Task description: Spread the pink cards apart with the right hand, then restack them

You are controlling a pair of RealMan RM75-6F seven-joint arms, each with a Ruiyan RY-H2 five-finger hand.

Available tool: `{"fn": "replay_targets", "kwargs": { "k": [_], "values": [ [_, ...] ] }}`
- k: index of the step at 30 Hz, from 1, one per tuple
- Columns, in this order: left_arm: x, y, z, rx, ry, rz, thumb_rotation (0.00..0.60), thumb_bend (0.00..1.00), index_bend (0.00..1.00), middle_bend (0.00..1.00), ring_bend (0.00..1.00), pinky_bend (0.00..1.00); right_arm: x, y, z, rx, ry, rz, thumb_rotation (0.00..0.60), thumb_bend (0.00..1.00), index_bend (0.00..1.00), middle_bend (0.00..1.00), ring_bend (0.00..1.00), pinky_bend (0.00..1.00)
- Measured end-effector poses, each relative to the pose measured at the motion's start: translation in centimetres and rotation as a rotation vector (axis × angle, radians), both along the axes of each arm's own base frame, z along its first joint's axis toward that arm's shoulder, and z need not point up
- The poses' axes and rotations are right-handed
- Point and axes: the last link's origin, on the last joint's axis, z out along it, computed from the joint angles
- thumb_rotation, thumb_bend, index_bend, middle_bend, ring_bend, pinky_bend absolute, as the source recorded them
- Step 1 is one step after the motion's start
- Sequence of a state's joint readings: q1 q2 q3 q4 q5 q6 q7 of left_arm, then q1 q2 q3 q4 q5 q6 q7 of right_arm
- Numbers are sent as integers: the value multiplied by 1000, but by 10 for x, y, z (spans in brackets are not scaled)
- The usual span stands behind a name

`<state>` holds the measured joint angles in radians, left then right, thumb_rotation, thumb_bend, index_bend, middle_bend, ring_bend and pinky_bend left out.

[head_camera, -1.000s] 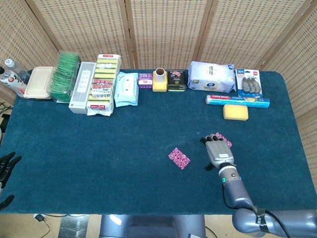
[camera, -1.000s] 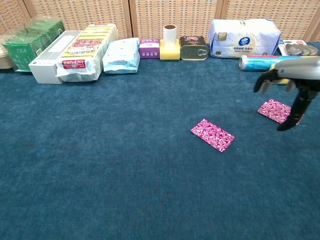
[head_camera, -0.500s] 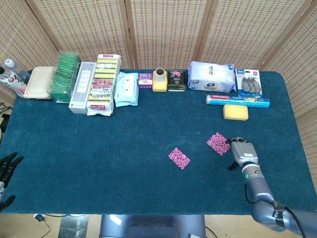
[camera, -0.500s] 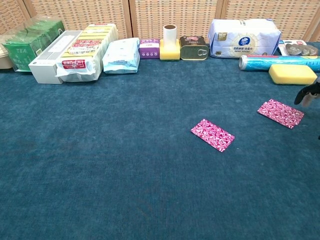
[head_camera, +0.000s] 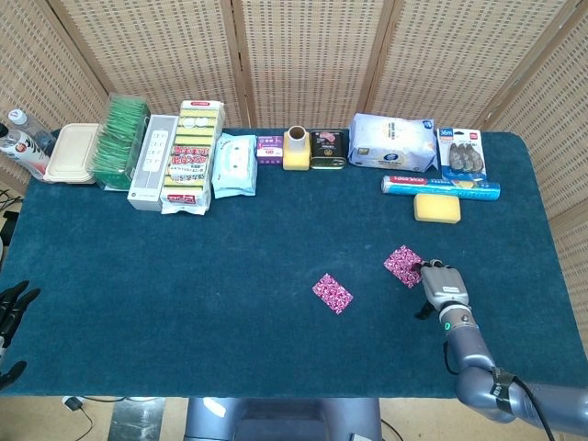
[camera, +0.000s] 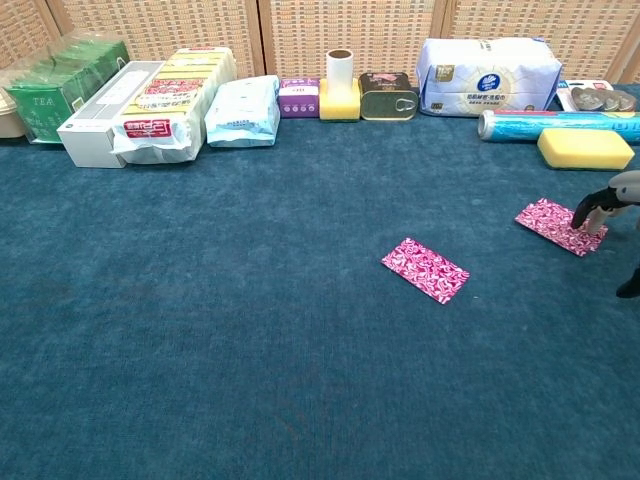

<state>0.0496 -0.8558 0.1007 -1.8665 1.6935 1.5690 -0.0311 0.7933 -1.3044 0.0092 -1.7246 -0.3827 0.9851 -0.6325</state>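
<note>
Two pink patterned cards lie apart on the blue cloth. One card (head_camera: 332, 293) (camera: 424, 269) sits near the middle. The other card (head_camera: 403, 265) (camera: 555, 224) lies further right. My right hand (head_camera: 441, 285) (camera: 612, 196) is just right of that second card, palm down. Its fingertips (camera: 588, 217) touch the card's right end, while the thumb hangs apart below; it grips nothing. My left hand (head_camera: 11, 317) shows only at the lower left edge of the head view, off the table, fingers apart and empty.
Along the far edge stand a green tea box (camera: 58, 88), a snack pack (camera: 165, 100), a wipes pack (camera: 240, 108), a yellow cup holder (camera: 339, 88), a tin (camera: 388, 95), a tissue pack (camera: 488, 73), a blue roll (camera: 555, 124) and a yellow sponge (camera: 584, 147).
My right hand slid right off the second card, baring it, then came back slightly left so its fingertips meet the card's right end. Neither card has moved.
</note>
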Motion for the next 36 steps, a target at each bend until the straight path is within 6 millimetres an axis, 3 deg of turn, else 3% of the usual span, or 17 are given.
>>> {"fn": "replay_targets", "kwargs": {
  "k": [10, 26, 36],
  "values": [
    [-1, 1, 0, -3, 2, 6, 600, 132, 0, 0, 0, 83, 11, -5, -13, 10, -4, 8, 600, 0, 180, 212, 121, 187],
    [-1, 2, 1, -2, -4, 6, 600, 131, 0, 0, 0, 83, 49, -7, -37, 37, -4, 58, 600, 0, 180, 212, 122, 185],
    [-1, 0, 2, 0, -8, 0, 600, 131, 0, 0, 0, 83, 71, -4, -41, 37, -5, 84, 600, 0, 180, 212, 122, 180]
  ]
}}
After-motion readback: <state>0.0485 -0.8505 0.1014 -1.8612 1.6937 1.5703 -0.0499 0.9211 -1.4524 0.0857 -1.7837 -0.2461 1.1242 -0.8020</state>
